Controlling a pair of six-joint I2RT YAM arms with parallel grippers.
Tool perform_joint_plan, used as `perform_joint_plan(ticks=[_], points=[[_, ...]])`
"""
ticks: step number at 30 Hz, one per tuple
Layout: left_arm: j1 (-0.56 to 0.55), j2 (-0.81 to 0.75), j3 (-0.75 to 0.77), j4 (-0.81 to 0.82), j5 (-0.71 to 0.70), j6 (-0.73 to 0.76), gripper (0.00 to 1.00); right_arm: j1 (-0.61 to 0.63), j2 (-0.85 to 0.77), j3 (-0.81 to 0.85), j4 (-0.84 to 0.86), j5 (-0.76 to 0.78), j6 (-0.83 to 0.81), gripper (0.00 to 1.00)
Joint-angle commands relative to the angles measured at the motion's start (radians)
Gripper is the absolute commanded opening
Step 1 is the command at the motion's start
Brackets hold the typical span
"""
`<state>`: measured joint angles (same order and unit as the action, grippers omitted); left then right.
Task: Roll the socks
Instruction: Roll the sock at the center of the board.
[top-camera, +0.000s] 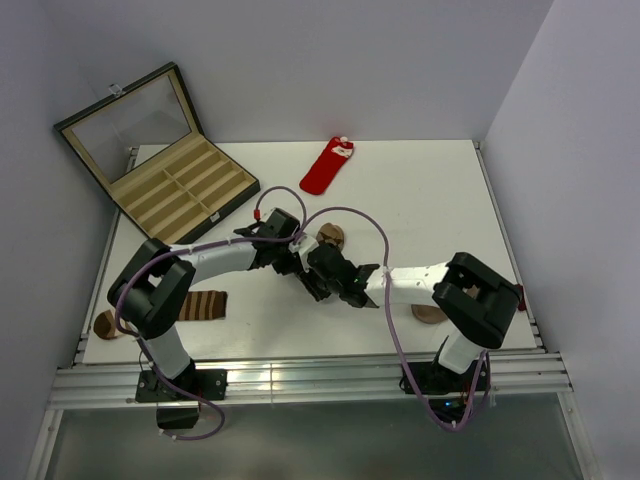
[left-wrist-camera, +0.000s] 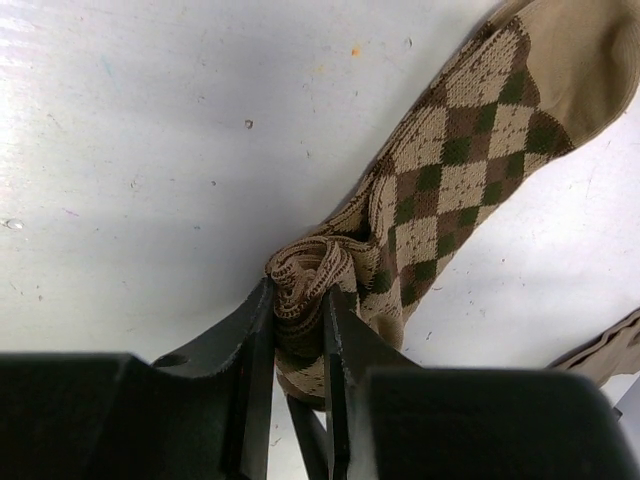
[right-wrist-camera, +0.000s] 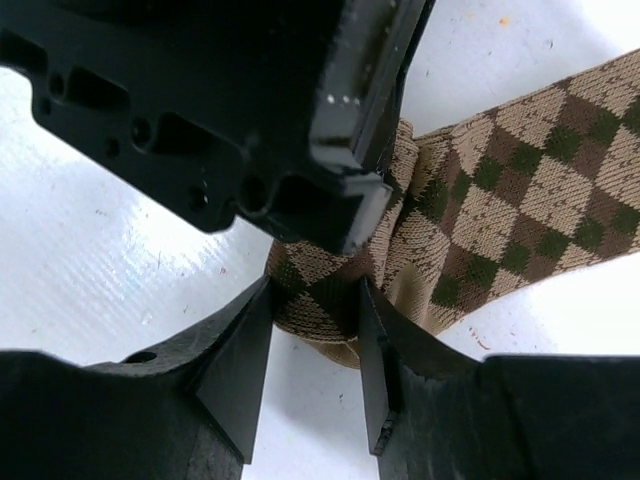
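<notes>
Argyle sock at the middle of the tabletop, rolled end pinched tight in left jaws, right jaws straddling the same roll, grip unclear, red sock flat near far edge

A white table fills the middle of the frame, boxed by pale lilac-grey walls at the top, left and right. A silver rail runs along its lower edge, catching a bright glare; grey floor lies below. Light is even, shadows soft
</notes>
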<state>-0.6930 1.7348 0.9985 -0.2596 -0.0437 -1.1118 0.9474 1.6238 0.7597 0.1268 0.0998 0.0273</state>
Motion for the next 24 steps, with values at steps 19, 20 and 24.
perform_joint_plan(ticks=[19, 20, 24], points=[[0.0, -0.041, -0.044, 0.011, -0.051, 0.001, 0.33, -0.148, 0.057, 0.038, -0.078, -0.421, 0.088, 0.0], [0.003, -0.049, -0.049, 0.02, -0.054, -0.003, 0.4, -0.168, 0.061, 0.038, -0.082, -0.464, 0.094, 0.0], [0.004, -0.087, -0.072, 0.036, -0.07, -0.017, 0.59, -0.257, 0.088, 0.052, -0.084, -0.653, 0.137, 0.0]])
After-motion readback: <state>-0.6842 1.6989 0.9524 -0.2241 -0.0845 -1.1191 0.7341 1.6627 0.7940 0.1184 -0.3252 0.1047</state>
